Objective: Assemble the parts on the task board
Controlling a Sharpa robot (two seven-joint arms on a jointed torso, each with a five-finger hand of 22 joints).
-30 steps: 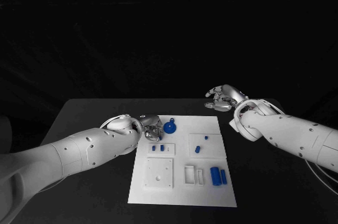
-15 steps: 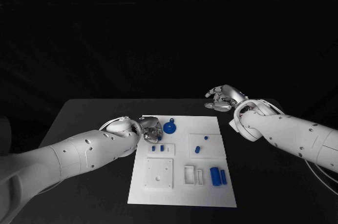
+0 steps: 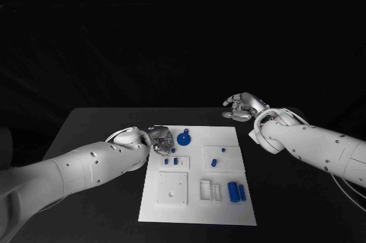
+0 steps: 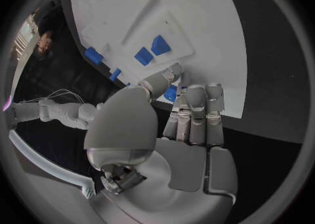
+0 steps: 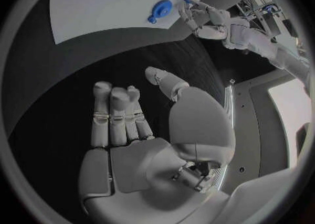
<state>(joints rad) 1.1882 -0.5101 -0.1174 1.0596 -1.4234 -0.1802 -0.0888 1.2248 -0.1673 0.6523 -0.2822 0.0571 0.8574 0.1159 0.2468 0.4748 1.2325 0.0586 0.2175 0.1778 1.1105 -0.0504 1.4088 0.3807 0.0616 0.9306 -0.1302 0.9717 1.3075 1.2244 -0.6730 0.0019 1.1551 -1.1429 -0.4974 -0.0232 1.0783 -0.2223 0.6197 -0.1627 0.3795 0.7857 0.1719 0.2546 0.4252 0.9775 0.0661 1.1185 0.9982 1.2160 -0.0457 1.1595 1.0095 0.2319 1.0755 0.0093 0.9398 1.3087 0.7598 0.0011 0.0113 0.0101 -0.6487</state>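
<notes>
At the far left corner of the white task board (image 3: pixel 197 174), the robot's left hand (image 3: pixel 160 138) hovers low with its silver fingers curled downward, next to a round blue part (image 3: pixel 184 138) that has a small tab pointing away from the robot. Over the last second this hand has drawn back a little to the left, away from that round part, which has not moved. This looks like the hand withdrawing after letting go of a small blue peg.

In the left wrist view the left hand's fingers (image 4: pixel 196 109) are bent over the board's edge with a sliver of blue (image 4: pixel 170 93) showing just beyond them; whether they still touch a part cannot be told.

The right hand (image 3: pixel 241 107) is raised over the black table (image 3: pixel 99 126) beyond the board's far right corner, well apart from every part. It has stayed put. The right wrist view shows its fingers (image 5: pixel 117 113) partly curled and close together, holding nothing.

The board is a long white plate with raised square plates and slots. Two small blue blocks (image 3: pixel 171 160) lie near its middle left, two small blue pegs (image 3: pixel 217 156) on a square plate to their right, and two longer blue bars (image 3: pixel 237 191) lie side by side near the right edge, closest to the robot.
</notes>
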